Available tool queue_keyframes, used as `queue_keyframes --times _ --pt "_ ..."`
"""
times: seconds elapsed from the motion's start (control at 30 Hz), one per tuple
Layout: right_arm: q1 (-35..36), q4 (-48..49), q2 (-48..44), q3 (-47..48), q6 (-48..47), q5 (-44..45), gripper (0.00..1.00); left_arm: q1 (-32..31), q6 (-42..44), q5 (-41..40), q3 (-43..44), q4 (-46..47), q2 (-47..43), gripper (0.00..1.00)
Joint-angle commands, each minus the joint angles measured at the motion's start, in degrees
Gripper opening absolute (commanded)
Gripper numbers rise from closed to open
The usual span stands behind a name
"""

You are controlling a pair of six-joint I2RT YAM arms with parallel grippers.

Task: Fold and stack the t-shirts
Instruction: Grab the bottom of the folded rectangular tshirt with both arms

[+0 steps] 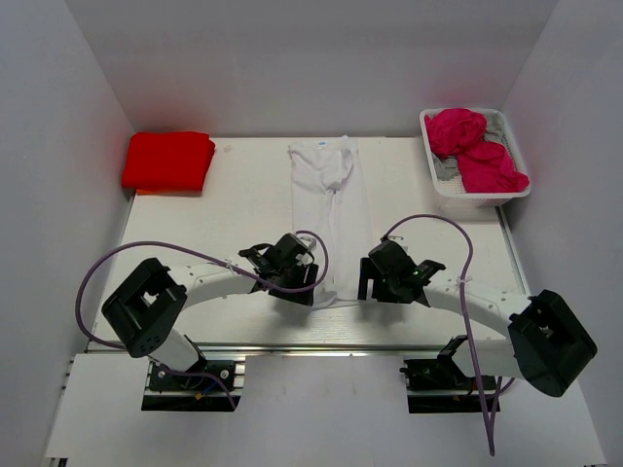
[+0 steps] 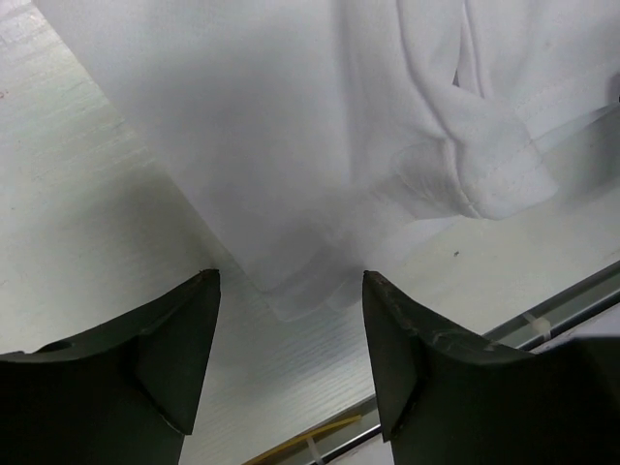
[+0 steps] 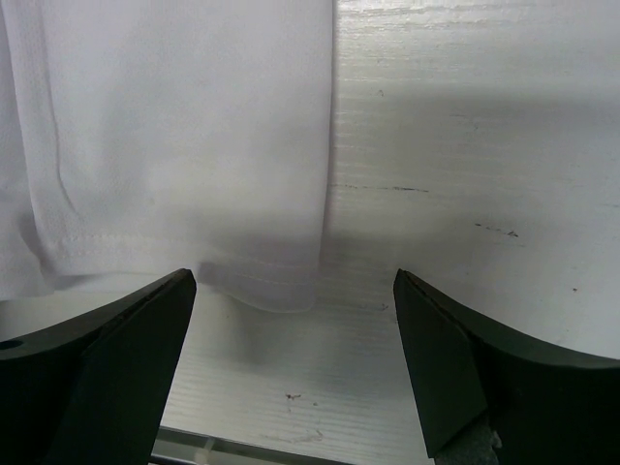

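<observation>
The bright red cloth t-shirt (image 1: 167, 161) lies folded in the upper left of the top view, on the far left corner of the white worktop (image 1: 224, 214). Below and right of it, the left arm (image 1: 209, 277) reaches in to the bottom left corner of the white cloth t-shirt (image 1: 331, 209). This shirt lies in the centre as a long narrow strip, neck towards the top of the frame and hem towards the bottom.

In the left wrist view the left jaws stand wide apart and hold nothing. The hem corner of the white shirt (image 2: 320, 126) lies flat on the worktop just beyond their tips.

The right arm (image 1: 467, 297) comes in from the lower right to the shirt's bottom right corner. Its jaws also stand wide apart and empty. In the right wrist view the shirt's hem (image 3: 184, 136) fills the left half, with bare worktop (image 3: 484, 145) on the right.

In the upper right of the top view, crumpled magenta-pink cloth t-shirts (image 1: 477, 151) fill a white plastic basket (image 1: 484, 196).
</observation>
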Motion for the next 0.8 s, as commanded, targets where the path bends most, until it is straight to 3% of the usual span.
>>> queue_keyframes --times 0.0,0.13,0.27,0.4,0.43,0.53,0.77 --pt "-0.5 3.1 0.9 -0.8 1.1 0.0 0.88 -0.9 -0.4 0.0 0.0 0.3 1.2 0.70" --pt "-0.5 3.9 1.3 -1.4 1.3 -1.3 0.84 -0.9 -0.9 0.6 -0.5 0.3 1.9 0.54" --pt "-0.6 6.9 1.9 -3.0 1.2 -3.9 0.71 -0.9 -0.9 0.6 -0.5 0.8 1.9 0.40" --pt "-0.5 7.1 1.9 -3.3 2.0 -5.3 0.15 -1.4 -1.5 1.3 -0.5 1.9 2.5 0.27" --pt "-0.5 7.1 1.4 -3.7 2.5 -5.3 0.00 -1.4 -1.5 1.9 -0.5 1.9 2.5 0.18" --pt "-0.4 5.4 1.2 -4.0 3.3 -4.0 0.00 -1.4 -2.0 1.3 0.0 1.4 3.1 0.00" --pt "-0.1 3.9 -3.7 -3.7 1.2 -4.6 0.00 -1.4 -2.5 1.2 -2.2 4.0 -3.4 0.00"
